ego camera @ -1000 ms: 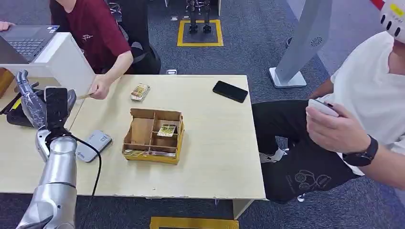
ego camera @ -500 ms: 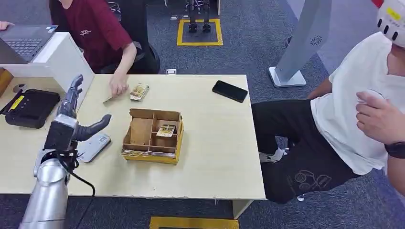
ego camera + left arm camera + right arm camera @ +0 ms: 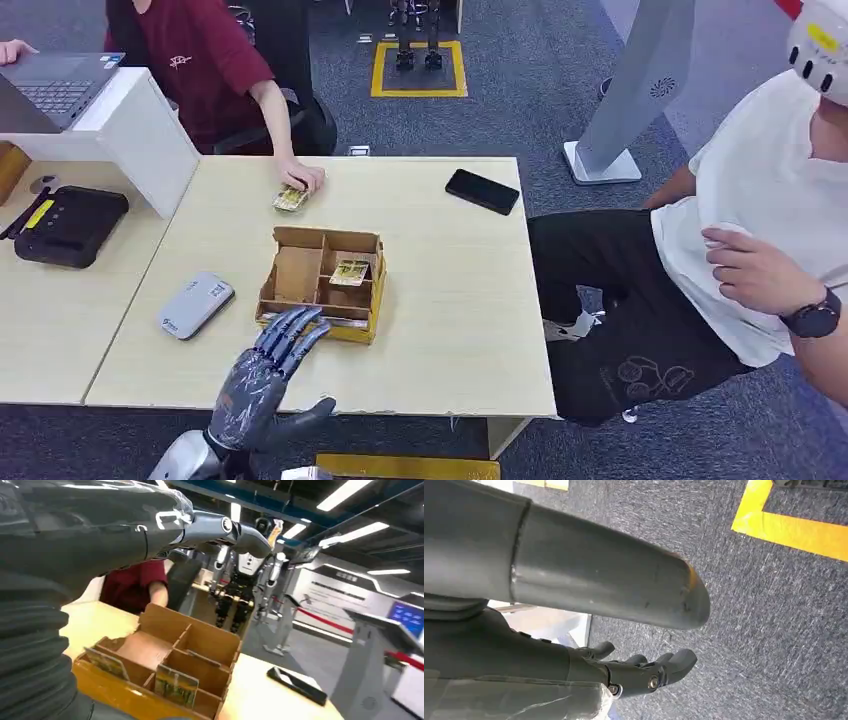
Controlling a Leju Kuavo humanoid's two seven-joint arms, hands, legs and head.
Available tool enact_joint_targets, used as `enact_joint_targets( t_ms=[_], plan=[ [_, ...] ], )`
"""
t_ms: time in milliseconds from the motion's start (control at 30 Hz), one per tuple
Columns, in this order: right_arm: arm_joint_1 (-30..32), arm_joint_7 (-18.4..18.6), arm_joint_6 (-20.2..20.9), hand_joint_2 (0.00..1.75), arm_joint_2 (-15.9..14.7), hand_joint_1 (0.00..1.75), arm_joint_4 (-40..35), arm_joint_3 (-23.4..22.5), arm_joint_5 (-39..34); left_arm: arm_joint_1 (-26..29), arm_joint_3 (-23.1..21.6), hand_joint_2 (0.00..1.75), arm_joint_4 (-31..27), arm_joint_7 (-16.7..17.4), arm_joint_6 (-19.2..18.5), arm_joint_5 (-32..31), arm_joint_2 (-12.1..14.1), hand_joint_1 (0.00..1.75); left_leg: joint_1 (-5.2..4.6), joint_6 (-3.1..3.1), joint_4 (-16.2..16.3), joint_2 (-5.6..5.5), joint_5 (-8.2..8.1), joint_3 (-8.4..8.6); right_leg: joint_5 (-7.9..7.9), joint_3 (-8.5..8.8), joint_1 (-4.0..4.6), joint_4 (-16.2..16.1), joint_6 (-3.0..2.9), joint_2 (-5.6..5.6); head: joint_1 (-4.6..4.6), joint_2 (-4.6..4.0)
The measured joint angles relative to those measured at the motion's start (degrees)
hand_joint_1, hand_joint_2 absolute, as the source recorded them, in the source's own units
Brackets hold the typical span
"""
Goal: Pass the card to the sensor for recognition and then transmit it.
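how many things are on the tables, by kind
phones: 1
card readers: 1
cardboard boxes: 1
card stacks outside the box: 1
black terminals: 1
laptops: 1
total: 6

I saw a pale wooden table (image 3: 450,330) standing on dark grey-blue carpet (image 3: 520,110) marked with a yellow square outline (image 3: 418,92). A white partition (image 3: 140,130) rose at the table's far left corner, and a grey-white pedestal stand (image 3: 630,100) stood beyond its right end. Long ceiling strip lights (image 3: 350,492) were lit overhead.
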Motion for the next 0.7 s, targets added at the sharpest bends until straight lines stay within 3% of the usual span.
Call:
enact_joint_targets(
  t_ms=[267, 533, 700],
  plan=[
    [0.0, 0.3, -0.1, 0.0, 0.0, 0.0, 0.0, -0.1, 1.6, 0.3, -2.3, 1.75, 5.5, 11.1, 13.9, -15.3, -1.2, 0.0, 0.02, 0.0, 0.0, -0.03, 0.02, 0.01, 0.0, 0.01, 0.01, 0.0, 0.0, -0.05, 0.0, 0.0],
    [-0.1, 0.4, -0.1, 0.0, 0.0, 0.0, 0.0, 0.0, 2.5, -2.3, 0.3, 1.75, 13.6, 18.3, 19.4, -24.1, -2.8, 0.0, 0.01, 0.03, 0.0, -0.04, 0.04, 0.0, 0.01, 0.03, 0.01, 0.0, 0.0, -0.07, 0.0, -0.02],
    [-0.1, 0.4, -0.1, 0.0, 0.0, 0.0, 0.0, 0.0, 2.9, -4.0, 3.1, 1.75, 18.0, 21.7, 20.1, -28.5, -4.1, 0.0, 0.01, 0.03, 0.0, -0.07, 0.05, 0.0, 0.01, 0.04, 0.0, 0.0, 0.0, -0.1, 0.0, -0.02]
  ],
)
